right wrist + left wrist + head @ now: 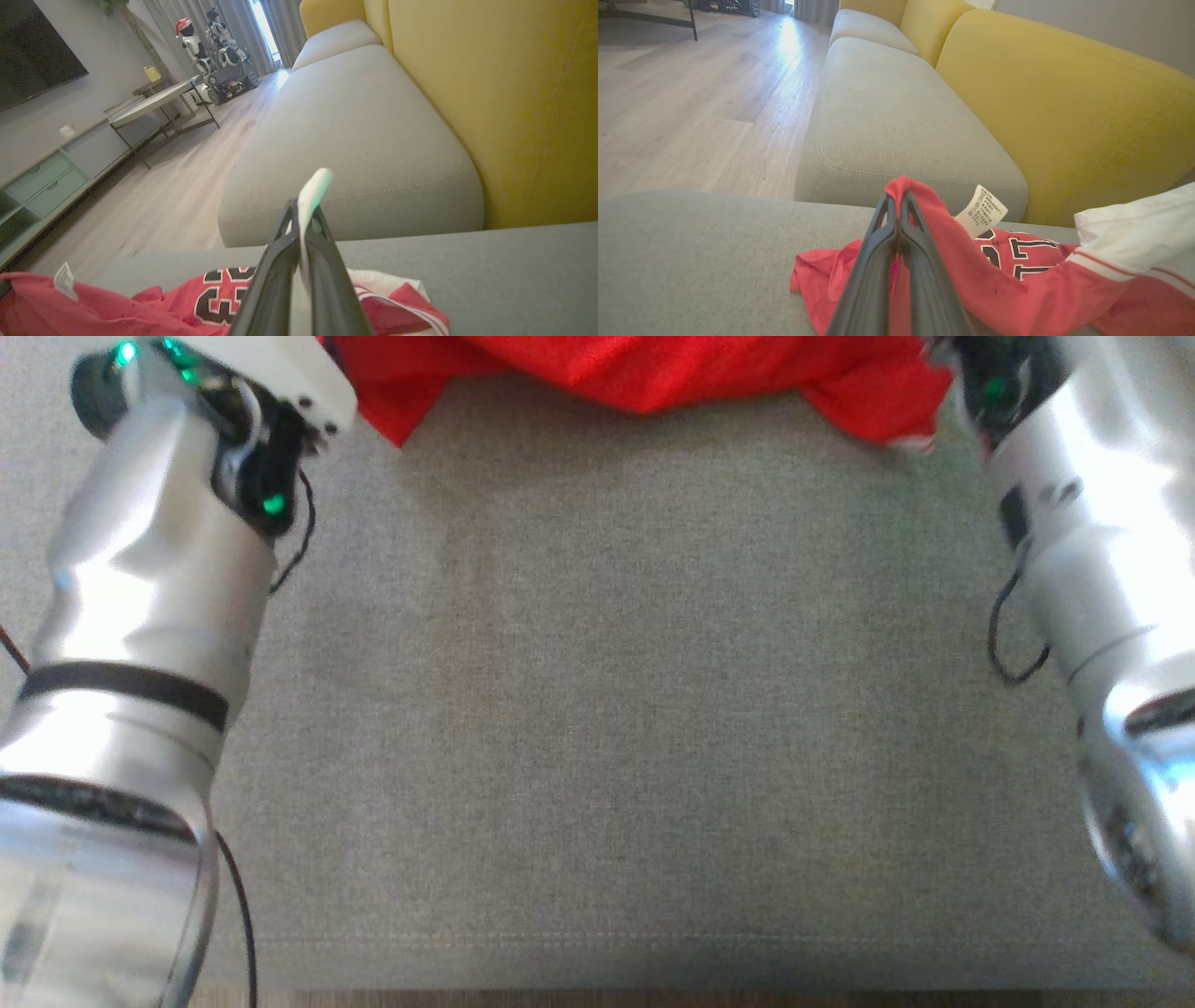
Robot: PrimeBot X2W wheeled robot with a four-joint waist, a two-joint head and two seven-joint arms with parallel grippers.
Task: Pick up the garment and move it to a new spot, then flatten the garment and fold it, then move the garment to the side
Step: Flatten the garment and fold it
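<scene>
The garment (644, 373) is a red jersey with white trim and black-and-white lettering, held up between my two grippers over the grey sofa seat (597, 709). My left gripper (899, 200) is shut on a red fold of the garment (1008, 280), lifted just above the seat. A white care label (981, 210) sticks up beside it. My right gripper (303, 210) is shut on a white edge of the garment (224, 294), which pokes up past the fingertips. In the head view both silver forearms reach forward at the left (149, 597) and the right (1092, 551).
Yellow back cushions (1064, 107) rise behind the seat. More grey seat cushions (364, 140) stretch away. Wooden floor (691, 93) lies beside the sofa, with a low table (154, 100), a TV cabinet (42, 182) and another robot (210, 46) farther off.
</scene>
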